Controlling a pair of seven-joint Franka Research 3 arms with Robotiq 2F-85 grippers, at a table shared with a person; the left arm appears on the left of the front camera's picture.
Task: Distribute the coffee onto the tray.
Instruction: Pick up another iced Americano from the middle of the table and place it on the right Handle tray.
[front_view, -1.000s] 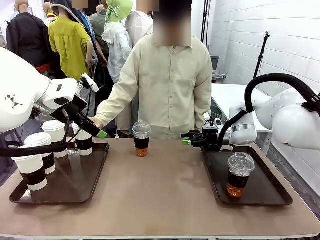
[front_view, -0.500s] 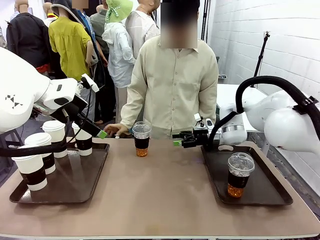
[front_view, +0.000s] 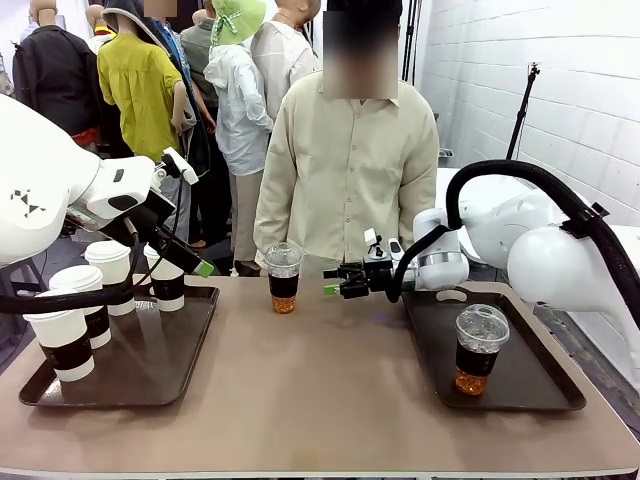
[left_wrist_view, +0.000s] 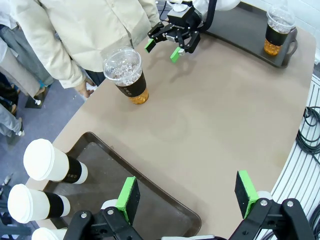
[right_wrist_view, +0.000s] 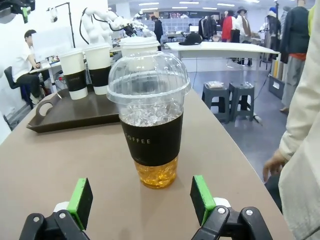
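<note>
A clear dome-lidded cup (front_view: 283, 277) of amber coffee with a black sleeve stands on the table at the far middle. My right gripper (front_view: 333, 280) hovers open just to its right, pointing at it. In the right wrist view the cup (right_wrist_view: 150, 125) stands ahead of the gripper (right_wrist_view: 141, 202), outside its green pads. A second clear cup (front_view: 480, 350) stands on the right tray (front_view: 530, 385). Several white lidded cups (front_view: 62, 340) stand on the left tray (front_view: 150, 370). My left gripper (front_view: 195, 262) hangs open and empty above that tray's far right corner (left_wrist_view: 187, 197).
A person in a beige shirt (front_view: 345, 170) stands at the far edge behind the middle cup, one hand (right_wrist_view: 272, 162) hanging beside the table. The bare tabletop (front_view: 320, 390) lies between the two trays.
My right gripper has slid left from the right tray toward the middle clear cup. The person has drawn the hand back from the table and stands upright. The left arm is unmoved.
</note>
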